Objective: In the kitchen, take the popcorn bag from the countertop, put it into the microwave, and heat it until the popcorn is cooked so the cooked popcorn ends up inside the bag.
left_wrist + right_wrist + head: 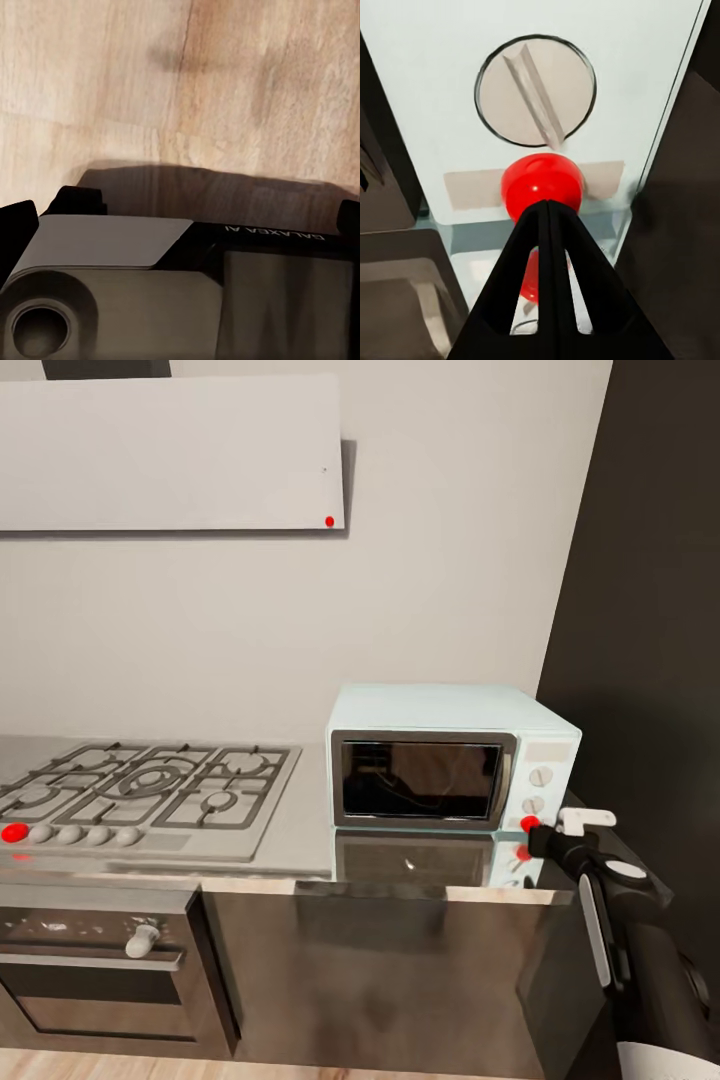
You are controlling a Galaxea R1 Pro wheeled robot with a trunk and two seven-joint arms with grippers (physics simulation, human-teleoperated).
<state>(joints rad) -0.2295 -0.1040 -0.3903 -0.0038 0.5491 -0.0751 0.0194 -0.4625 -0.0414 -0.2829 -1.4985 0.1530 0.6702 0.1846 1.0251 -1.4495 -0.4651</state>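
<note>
Pale blue microwave (452, 768) stands on the grey bench (300, 830), door shut; the right hand (547, 214), fingers clenched together, touches its red button (541, 184) below a knob (535, 90).

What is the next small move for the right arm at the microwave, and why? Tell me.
Probably nudge the right gripper straight forward to press the red button on the microwave. In the right wrist view its jaws are closed to a point resting at the button, just below a knob. The microwave door looks closed, so starting the heat seems due.
</note>
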